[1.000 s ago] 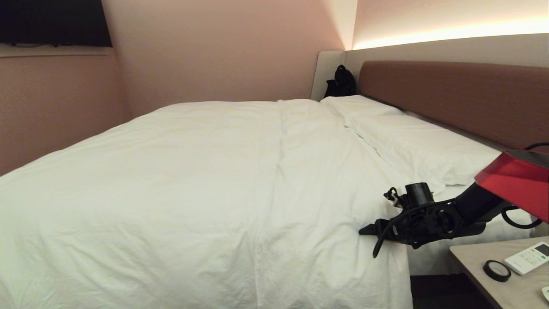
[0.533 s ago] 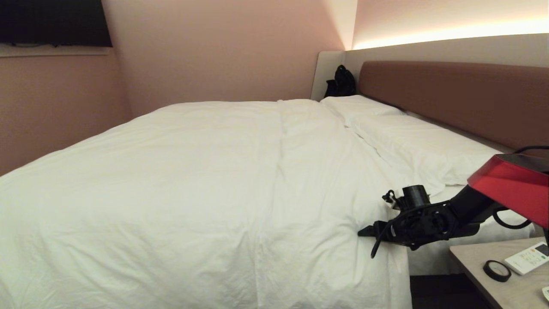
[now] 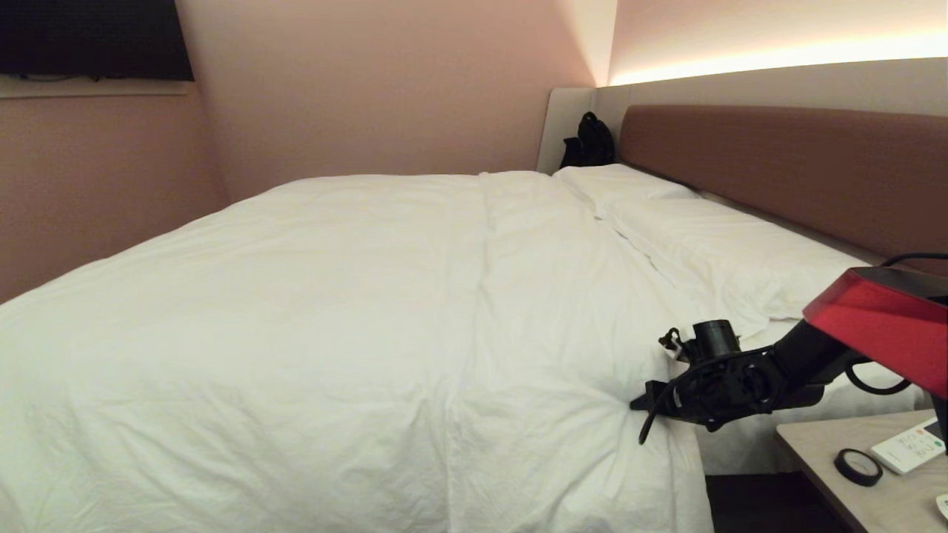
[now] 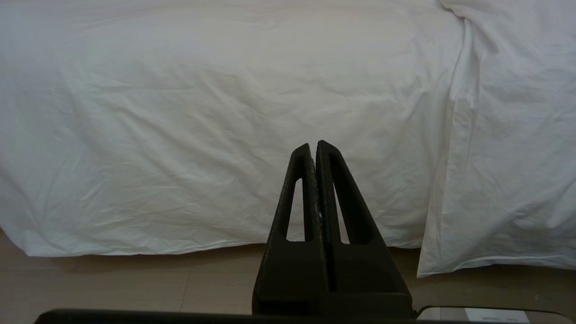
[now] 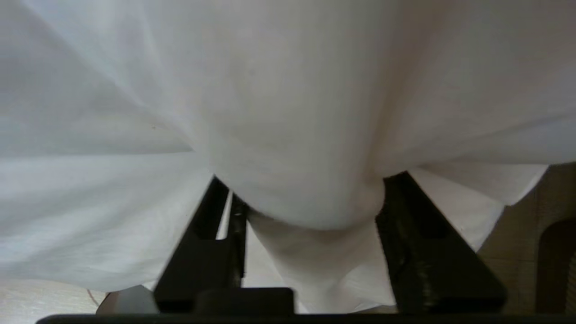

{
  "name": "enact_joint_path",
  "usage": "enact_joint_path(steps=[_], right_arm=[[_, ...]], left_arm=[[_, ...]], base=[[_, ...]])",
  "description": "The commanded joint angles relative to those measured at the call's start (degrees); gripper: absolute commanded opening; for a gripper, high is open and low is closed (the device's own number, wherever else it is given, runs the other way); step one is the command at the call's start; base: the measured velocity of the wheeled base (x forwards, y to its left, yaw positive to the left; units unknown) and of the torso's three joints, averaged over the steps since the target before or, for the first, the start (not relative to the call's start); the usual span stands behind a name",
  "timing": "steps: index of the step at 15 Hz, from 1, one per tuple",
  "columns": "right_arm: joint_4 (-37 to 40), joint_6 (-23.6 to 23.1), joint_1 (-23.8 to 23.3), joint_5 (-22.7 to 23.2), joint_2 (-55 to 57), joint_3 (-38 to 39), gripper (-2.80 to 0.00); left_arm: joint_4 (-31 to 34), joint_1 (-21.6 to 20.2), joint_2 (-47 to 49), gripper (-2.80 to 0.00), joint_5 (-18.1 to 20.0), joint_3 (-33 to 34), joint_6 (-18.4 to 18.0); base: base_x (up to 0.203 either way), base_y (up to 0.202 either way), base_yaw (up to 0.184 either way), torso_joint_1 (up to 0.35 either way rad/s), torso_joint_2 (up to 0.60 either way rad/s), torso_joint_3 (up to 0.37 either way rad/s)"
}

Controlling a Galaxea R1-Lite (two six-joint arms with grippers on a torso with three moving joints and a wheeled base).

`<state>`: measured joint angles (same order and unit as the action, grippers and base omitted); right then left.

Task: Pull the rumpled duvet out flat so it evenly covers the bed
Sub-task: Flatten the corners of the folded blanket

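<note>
The right gripper (image 3: 643, 402) stands at the near right edge of the bed (image 3: 770, 155), its fingers partly open and closing, with a puffy fold of the duvet (image 3: 355, 296) bulging in between them; in the right wrist view the fingers (image 5: 432, 252) flank that bulge on both sides but have not fully closed on it. The cloth dimples where the tips press in, just left of the duvet's right-hand hem, which hangs down the mattress side beside the table (image 3: 852, 488).

The left gripper (image 4: 313, 148) is pinched together with nothing between its fingers, parked low at the near side of the bed, pointing at the duvet's draped edge above the floor (image 4: 112, 283).

The duvet already lies across most of the bed, reaching the far left and hanging over the near side, with a long crease running from near to far down the middle. Two pillows (image 3: 711, 252) lie along the headboard at the right, and a strip of sheet shows between them and the gripper.

The step in hand looks like seizing the near right corner region. Next the fingers need to close firmly on the gathered fold, then draw it toward the pillows and outward, so the top edge comes up square without dragging the far side askew.
</note>
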<state>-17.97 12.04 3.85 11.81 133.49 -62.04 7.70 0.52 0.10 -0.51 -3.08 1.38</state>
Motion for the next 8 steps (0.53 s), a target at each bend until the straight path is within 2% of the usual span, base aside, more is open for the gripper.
enact_joint_path(steps=[1, 8], right_arm=[[-0.14, 0.15, -0.07, 0.05, -0.32, 0.24, -2.8], [-0.05, -0.05, -0.73, -2.12, -4.91, 4.63, -2.8]], left_arm=[[0.03, 0.0, -0.01, -2.8, -0.02, 0.01, 0.03], [0.03, 0.0, -0.01, -2.8, -0.02, 0.01, 0.03]], base=[[0.0, 0.0, 0.0, 0.0, 0.0, 0.0], [0.0, 0.0, 0.0, 0.0, 0.0, 0.0]])
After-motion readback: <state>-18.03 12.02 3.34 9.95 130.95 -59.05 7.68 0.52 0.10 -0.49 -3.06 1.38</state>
